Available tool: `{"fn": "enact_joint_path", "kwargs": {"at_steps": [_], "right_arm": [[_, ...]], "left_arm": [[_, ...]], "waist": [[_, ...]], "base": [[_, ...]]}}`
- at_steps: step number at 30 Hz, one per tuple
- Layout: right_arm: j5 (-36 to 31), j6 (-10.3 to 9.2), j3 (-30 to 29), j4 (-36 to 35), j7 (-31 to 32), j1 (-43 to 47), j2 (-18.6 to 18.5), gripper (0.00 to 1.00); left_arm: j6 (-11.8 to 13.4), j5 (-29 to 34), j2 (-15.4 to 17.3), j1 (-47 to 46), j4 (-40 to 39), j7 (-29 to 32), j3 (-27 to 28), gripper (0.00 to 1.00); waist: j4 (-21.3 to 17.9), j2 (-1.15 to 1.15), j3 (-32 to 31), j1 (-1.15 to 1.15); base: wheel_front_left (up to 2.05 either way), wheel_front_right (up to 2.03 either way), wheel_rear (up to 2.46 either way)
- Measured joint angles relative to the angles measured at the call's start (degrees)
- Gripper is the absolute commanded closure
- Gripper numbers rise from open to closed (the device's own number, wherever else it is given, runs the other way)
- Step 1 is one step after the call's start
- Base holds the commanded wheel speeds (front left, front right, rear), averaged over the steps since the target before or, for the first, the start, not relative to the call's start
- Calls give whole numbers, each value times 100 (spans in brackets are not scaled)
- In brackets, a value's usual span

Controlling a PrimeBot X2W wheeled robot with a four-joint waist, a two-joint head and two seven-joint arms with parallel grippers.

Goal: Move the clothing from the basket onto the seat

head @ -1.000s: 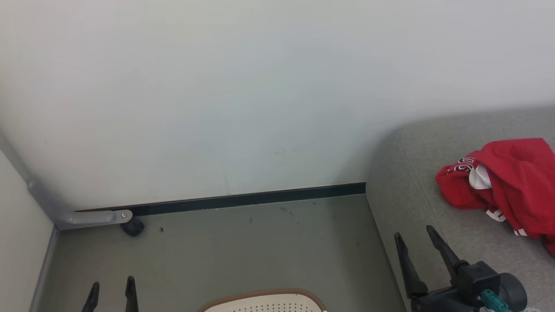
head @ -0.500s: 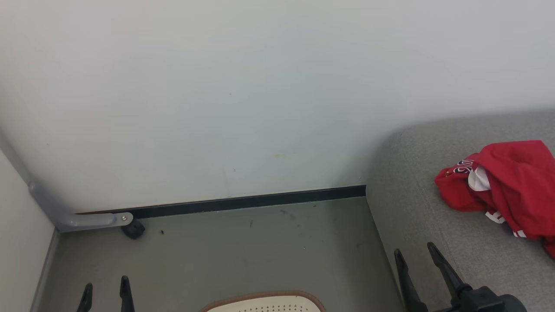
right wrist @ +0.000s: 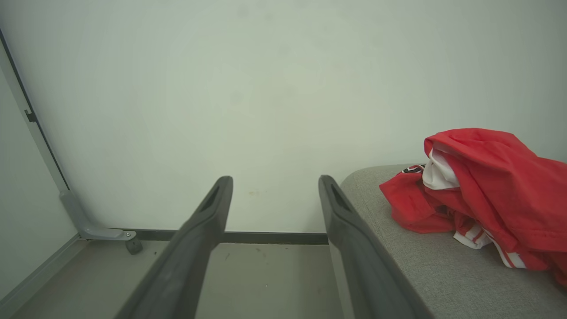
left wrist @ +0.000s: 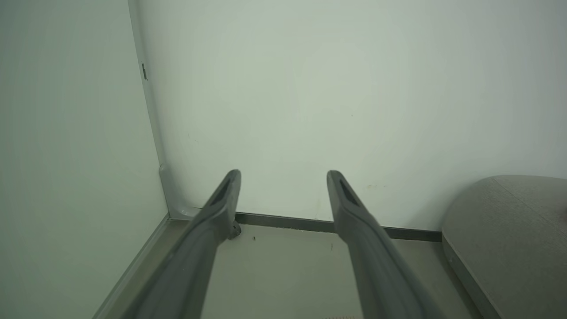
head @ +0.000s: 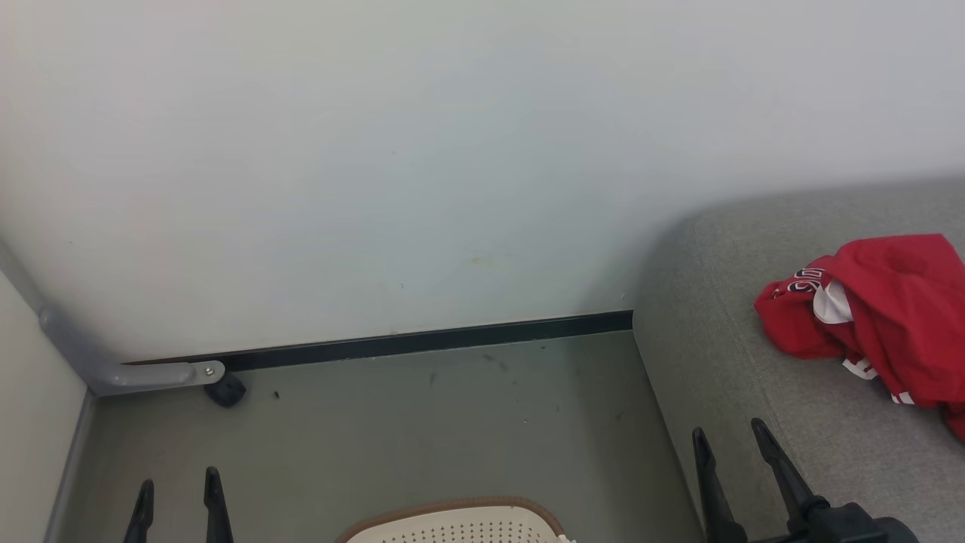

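Soft, even, shadowless light on the pale wall; wrist views bend at their edges, nearest parts blurred.

Beyond my jaws stands a pale wall; beneath them lies grey-green floor, with black skirting between.

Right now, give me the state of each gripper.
Left gripper: open, holding nothing.
Right gripper: open, holding nothing.
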Motion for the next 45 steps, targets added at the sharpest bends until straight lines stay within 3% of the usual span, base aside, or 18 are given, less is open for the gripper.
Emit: {"fn": "enact_joint_path", "kwargs": {"at_steps": [26,27,37,45], "right_arm": [[-263,0,-242,-135,0,0,213,0],[-263,0,-246,-137,0,0,218,100],[-112,54,-289,220,56,185,278,100],[548,166,-492,288,237,180,312,100]], "left_arm": [[0,356,-109,-3,-240,163,73,0],[0,369,-103,-5,-248,166,65,100],[-62,245,-215,87,100,236,19,100],[-166,-430,-265,74,176,414,93,100]], "waist": [[13,0,125,0],[14,0,129,0],[23,0,132,0],[49,0,120,0]], "base": [[0,0,0],[0,0,0],[0,0,0],[0,0,0]]}}
